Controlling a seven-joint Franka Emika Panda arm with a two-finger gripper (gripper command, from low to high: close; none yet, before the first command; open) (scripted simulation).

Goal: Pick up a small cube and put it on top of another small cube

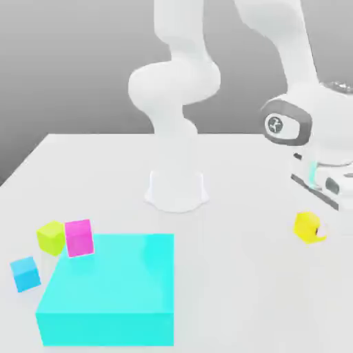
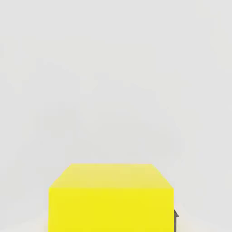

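Note:
The small bright yellow cube [image 1: 306, 226] is at the exterior view's right, just over the white table [image 1: 234, 276]. My gripper [image 1: 311, 224] reaches down onto it from the white hand above and is shut on it. In the hand view the yellow cube [image 2: 111, 199] sits close between the jaws, with the dark edge of one fingertip [image 2: 176, 218] against its side. Other small cubes are far off at the exterior view's left: a lime one [image 1: 50, 236], a magenta one [image 1: 78, 237] near it, and a blue one [image 1: 25, 273].
A big cyan block [image 1: 110, 289] lies at the front left, under the magenta cube and beside the lime one. The arm's white base [image 1: 176, 189] stands mid-table. Bare white table lies between the cyan block and the yellow cube.

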